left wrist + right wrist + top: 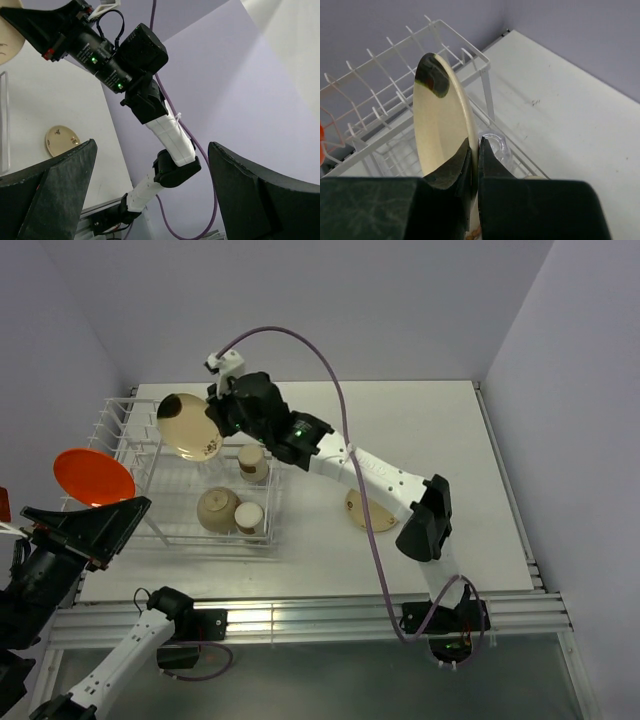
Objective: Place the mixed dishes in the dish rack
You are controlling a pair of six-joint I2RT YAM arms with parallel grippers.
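**Top view.** I count one dish rack (pixel 190 480). One orange plate (pixel 93 477) stands upright in the slots at its left end. The basket part holds one bowl (pixel 218 508) and two cups, a far cup (pixel 253 462) and a near cup (pixel 249 517). One cream dish (pixel 188 427), dark at one part of its rim, hangs tilted over the rack's far end in the right gripper (pixel 215 418). One saucer (pixel 360 512) lies on the table (pixel 450 430) to the right of the rack, partly behind the right arm (pixel 375 475). The left gripper (pixel 88 522) hangs at the rack's near left corner, close to the orange plate but apart from it.

**Left wrist view.** I see its two fingers (pixel 55 195) spread wide with nothing between them, which the top view leaves unclear. Beyond them are the right arm, the saucer flat on the table and a sliver of the cream dish.

**Right wrist view.** Only here do I see the grip. The jaws are pinched narrow on the rim of the cream dish, which stands on edge over the rack wires. I cannot tell whether the dish touches the wires. Only this view plainly shows the one clear glass (pixel 495 145), in the basket just behind the dish.
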